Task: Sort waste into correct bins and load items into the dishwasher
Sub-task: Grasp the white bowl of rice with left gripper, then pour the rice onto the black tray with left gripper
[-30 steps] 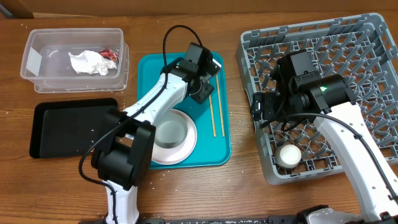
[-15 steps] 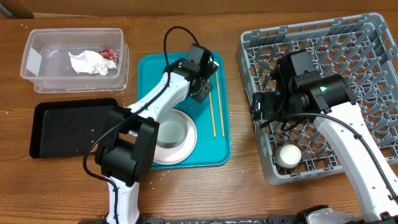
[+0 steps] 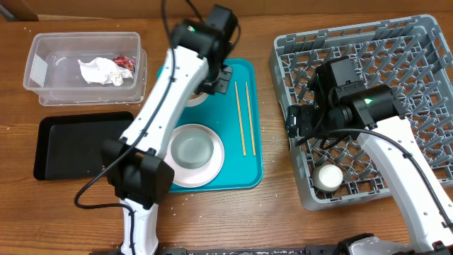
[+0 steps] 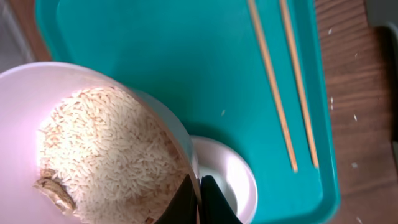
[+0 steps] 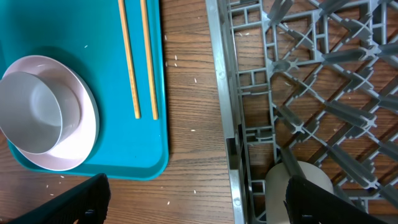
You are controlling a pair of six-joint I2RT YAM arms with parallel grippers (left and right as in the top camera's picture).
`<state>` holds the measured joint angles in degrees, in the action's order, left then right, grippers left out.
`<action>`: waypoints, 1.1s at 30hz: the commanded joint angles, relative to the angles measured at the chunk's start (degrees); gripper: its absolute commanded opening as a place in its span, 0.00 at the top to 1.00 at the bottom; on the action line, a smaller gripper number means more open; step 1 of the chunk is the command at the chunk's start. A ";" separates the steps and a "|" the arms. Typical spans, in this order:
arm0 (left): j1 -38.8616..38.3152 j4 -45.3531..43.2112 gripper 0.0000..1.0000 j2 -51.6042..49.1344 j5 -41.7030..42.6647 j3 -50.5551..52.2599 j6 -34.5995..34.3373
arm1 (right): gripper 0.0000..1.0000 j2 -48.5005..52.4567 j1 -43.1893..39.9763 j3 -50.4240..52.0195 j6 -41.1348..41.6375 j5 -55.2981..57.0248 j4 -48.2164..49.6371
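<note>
My left gripper (image 3: pixel 216 81) is shut on the rim of a pinkish bowl (image 4: pixel 93 143) full of whitish food grains (image 4: pixel 118 155). It holds the bowl lifted over the back of the teal tray (image 3: pixel 251 170). Its fingers (image 4: pixel 211 202) pinch the rim from both sides. The plate (image 3: pixel 192 152) with an empty bowl on it sits at the tray's front. The chopsticks (image 3: pixel 244 117) lie side by side to its right. My right gripper (image 5: pixel 199 199) hangs open over the left edge of the grey dishwasher rack (image 3: pixel 396 64), beside the white cup (image 3: pixel 330 177).
At the back left, the clear tub (image 3: pixel 85 60) holds the napkin (image 3: pixel 99 71) and the red-and-white wrapper (image 3: pixel 125 62). The black tray (image 3: pixel 78 145) lies in front of it. Loose grains dot the wood between the teal tray and the rack (image 5: pixel 186 93).
My left gripper closed on the bowl's rim and rose with it toward the back of the teal tray. The right arm stayed still.
</note>
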<state>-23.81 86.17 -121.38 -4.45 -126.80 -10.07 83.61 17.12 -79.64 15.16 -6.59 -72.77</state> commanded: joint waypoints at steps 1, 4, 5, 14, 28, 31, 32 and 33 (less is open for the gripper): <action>3.87 6.43 0.96 1.55 3.78 -3.43 -5.16 | 0.08 -1.60 -0.11 -1.01 -0.22 0.52 0.26; 6.82 10.67 0.96 3.45 4.11 -3.08 -3.76 | 0.08 -1.60 -0.11 -1.01 -0.22 0.52 0.37; 7.72 10.64 0.96 4.70 4.90 -2.23 -2.91 | 0.08 -1.60 -0.11 -1.01 -0.22 0.52 0.50; 18.84 4.20 0.96 20.83 12.46 16.79 3.45 | 0.08 -1.57 -0.11 -1.01 -0.22 0.52 1.97; 54.40 -17.11 0.96 24.41 58.25 52.17 24.44 | 0.08 -1.60 -0.11 -1.01 -0.20 0.42 1.77; 59.54 -17.55 0.96 20.26 68.02 53.83 27.15 | 0.08 -1.60 -0.11 -1.01 -0.20 0.39 1.49; 60.72 -17.16 0.96 19.02 71.04 53.86 28.11 | 0.08 -1.57 -0.11 -1.01 -0.20 0.26 1.42; 62.20 -16.96 0.96 17.33 75.03 53.86 28.65 | 0.08 -1.60 -0.11 -1.01 -0.20 0.22 1.42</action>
<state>35.20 68.88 -100.68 53.10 -73.52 12.95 83.61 17.12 -79.64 15.14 -6.59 -71.42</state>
